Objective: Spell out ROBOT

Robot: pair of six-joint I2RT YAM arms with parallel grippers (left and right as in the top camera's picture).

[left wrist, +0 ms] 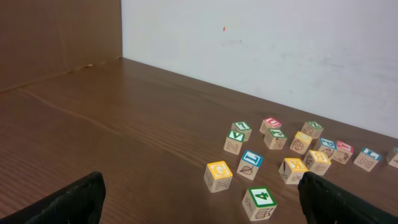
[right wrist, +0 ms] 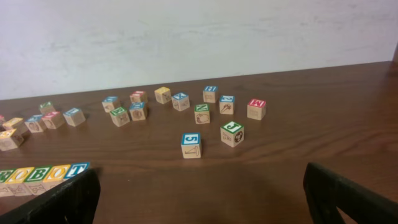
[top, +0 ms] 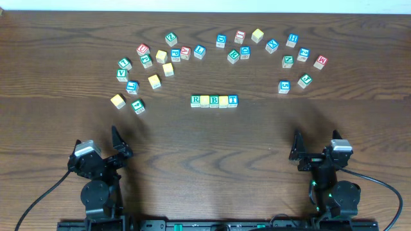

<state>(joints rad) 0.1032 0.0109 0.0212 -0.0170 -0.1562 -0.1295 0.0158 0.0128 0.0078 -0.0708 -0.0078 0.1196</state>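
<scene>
Wooden throughout: found the row of five cubes at the middle of the table, side by side and touching or nearly so, well apart from both arms. Read left to right from overhead: green R cube, first yellow cube, green B cube, second yellow cube, blue T cube. Could not read any letter on the yellow tops from overhead; from the right wrist view, appear to carry an O each. Noted coloured faces with white letters on R, B and T, pale sides, edges roughly in line.

Found left gripper and right gripper raised near the front edge of the table, jaws spread wide, holding nothing.

Judged the spelling complete, or all but. For the step in hand: stay clear of the row; check alignment and letter orientation before any touch; if squaring a cube, come down from above with jaws wide and avoid brushing its neighbours. Noted loose lettered cubes scattered in an arc beyond the row; no call to disturb them.
</scene>
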